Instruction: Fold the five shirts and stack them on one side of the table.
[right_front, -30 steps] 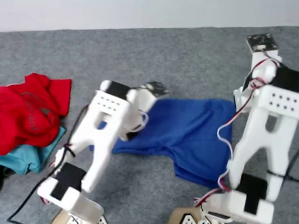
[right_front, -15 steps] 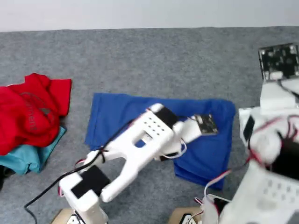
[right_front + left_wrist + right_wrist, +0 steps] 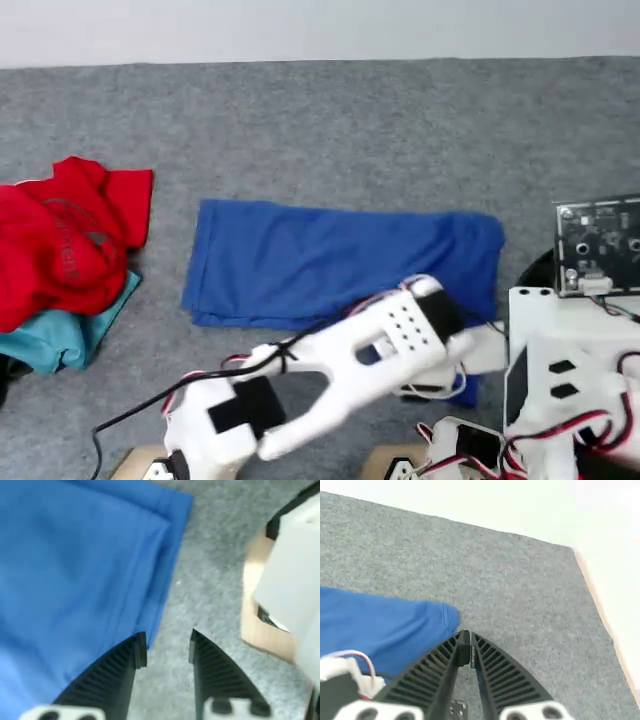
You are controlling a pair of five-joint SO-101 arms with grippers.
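Mid-table (image 3: 400,130), the blue shirt (image 3: 330,265) now lies as a flat, long band; 1 sec ago it lay the same way, a flap trailing toward the near edge. Left gripper (image 3: 166,644), swung across to the shirt's near-right corner, gapes w/ nothing held. Right gripper (image 3: 468,640), pulled back toward the near-right edge, is closed & empty. Probably one fold done, more to go.

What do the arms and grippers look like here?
Both arms are white plastic shells with black motor blocks. The left arm trails a black cable; the right arm carries red and white wires and a dark circuit board. The left gripper and right gripper have black ridged fingers.
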